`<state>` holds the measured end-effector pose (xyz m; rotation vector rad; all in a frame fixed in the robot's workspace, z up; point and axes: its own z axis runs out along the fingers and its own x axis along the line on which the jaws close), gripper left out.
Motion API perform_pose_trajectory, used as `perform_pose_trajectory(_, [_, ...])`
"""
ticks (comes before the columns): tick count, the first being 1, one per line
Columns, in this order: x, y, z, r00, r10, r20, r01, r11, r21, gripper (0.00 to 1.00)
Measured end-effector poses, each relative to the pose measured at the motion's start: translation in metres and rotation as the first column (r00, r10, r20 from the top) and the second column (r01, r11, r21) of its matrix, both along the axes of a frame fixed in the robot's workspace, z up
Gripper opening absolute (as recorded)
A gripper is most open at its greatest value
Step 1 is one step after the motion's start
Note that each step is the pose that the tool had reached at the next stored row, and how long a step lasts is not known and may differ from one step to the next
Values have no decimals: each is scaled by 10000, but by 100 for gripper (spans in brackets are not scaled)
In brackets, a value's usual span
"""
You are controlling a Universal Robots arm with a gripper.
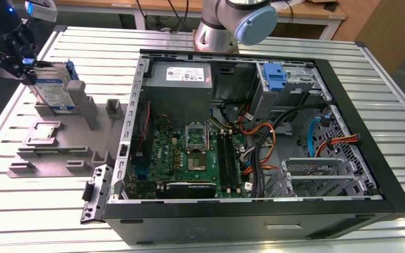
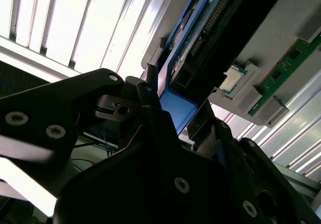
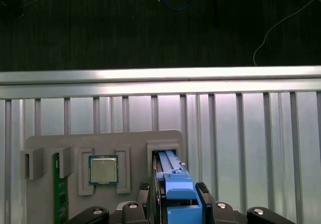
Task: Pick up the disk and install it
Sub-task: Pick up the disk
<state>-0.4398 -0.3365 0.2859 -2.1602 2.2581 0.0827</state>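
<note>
1 disk [image 1: 53, 89], white-blue label, in gripper [image 3: 173, 188]

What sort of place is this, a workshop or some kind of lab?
Probably a robotics lab bench for computer assembly: an opened desktop computer case lies on a slatted metal table, a robot arm stands beside it, and a grey fixture holds loose parts, including the disk.
</note>
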Motion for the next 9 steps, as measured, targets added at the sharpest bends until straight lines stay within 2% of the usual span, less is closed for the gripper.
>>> perform_pose_trajectory(9, [1,7,0,10000,-9,-1,9,10000,0,48])
